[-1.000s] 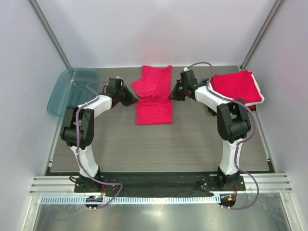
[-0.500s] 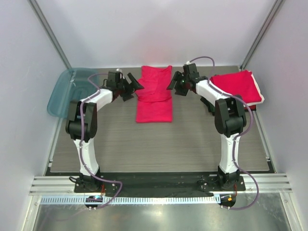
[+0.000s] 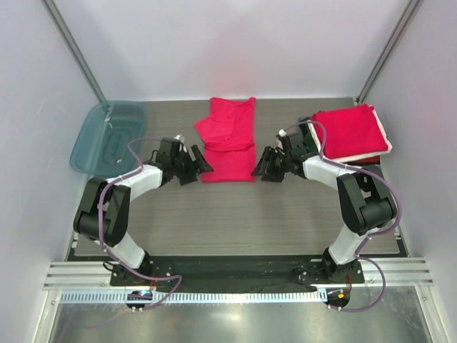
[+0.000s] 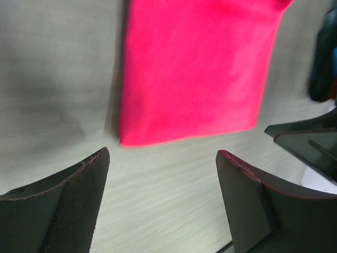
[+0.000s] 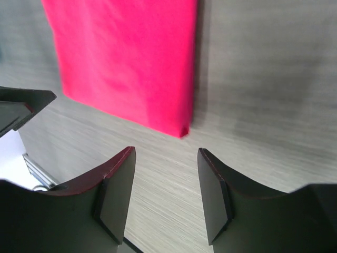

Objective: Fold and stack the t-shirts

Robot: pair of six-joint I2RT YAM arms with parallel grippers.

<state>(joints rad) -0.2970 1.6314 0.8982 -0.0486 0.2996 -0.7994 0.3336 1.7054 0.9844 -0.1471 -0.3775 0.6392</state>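
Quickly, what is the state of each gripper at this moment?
Left gripper: open, holding nothing, just short of the red t-shirt.
Right gripper: open, holding nothing, at the same shirt's other near corner.

Table (image 3: 235, 214): one t-shirt (image 3: 227, 139) is laid at centre rear. A stack of t-shirts (image 3: 352, 132) is set at right rear, a tray (image 3: 107, 136) at left rear. The left gripper (image 3: 200, 163) is placed just left of the central t-shirt's near edge, the right gripper (image 3: 260, 166) just right.

teal tray (image 3: 107, 134) far-left, wood-grain table (image 3: 235, 214)
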